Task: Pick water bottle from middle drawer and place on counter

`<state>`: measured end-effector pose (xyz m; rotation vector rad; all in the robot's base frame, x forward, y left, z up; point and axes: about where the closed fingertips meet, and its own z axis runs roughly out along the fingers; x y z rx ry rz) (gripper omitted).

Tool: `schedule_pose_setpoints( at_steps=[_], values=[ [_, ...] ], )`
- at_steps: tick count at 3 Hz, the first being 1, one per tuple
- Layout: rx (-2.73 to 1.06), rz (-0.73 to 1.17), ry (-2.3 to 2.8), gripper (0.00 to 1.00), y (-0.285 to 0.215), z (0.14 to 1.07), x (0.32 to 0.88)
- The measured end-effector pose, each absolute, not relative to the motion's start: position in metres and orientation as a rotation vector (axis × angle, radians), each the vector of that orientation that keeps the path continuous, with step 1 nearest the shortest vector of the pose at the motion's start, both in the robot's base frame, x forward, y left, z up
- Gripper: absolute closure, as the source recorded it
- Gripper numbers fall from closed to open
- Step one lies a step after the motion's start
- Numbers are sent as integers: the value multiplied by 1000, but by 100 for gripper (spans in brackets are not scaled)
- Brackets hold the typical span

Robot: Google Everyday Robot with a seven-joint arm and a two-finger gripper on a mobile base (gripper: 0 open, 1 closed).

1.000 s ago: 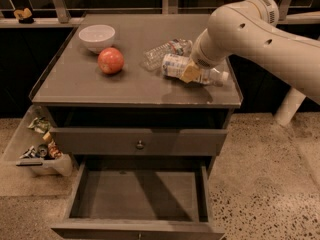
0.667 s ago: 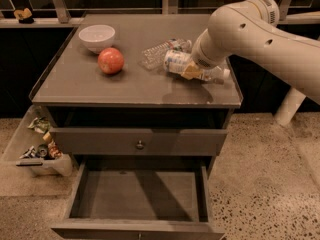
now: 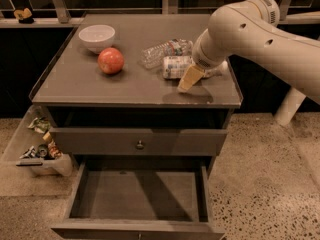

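The water bottle [image 3: 175, 66], clear with a wide white label, lies on its side on the counter [image 3: 125, 86] at the right, its white cap end showing past the arm. My gripper [image 3: 190, 74] sits just over the bottle's right half. It looks open, with one tan finger [image 3: 189, 80] slanting down in front of the bottle and apart from it; the other finger is hidden by the wrist. The middle drawer [image 3: 140, 194] stands pulled out below, its grey floor bare.
A slimmer ribbed clear bottle [image 3: 165, 51] lies just behind the water bottle. A red apple [image 3: 111, 60] and a white bowl [image 3: 97, 36] sit on the counter's left. A closed drawer with a knob [image 3: 140, 144] is above the open one. A clear bin of clutter [image 3: 37, 144] stands on the floor at left.
The bottle has settled flat on the counter and turned more level. The gripper has loosened from it, its front finger now clear of the bottle.
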<state>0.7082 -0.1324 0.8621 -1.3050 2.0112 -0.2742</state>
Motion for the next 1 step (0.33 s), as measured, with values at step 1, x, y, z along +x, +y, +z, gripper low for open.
schedule_pose_setpoints(
  at_steps=[1],
  values=[
    [-1305, -274, 2011, 0, -132, 862, 708]
  ],
)
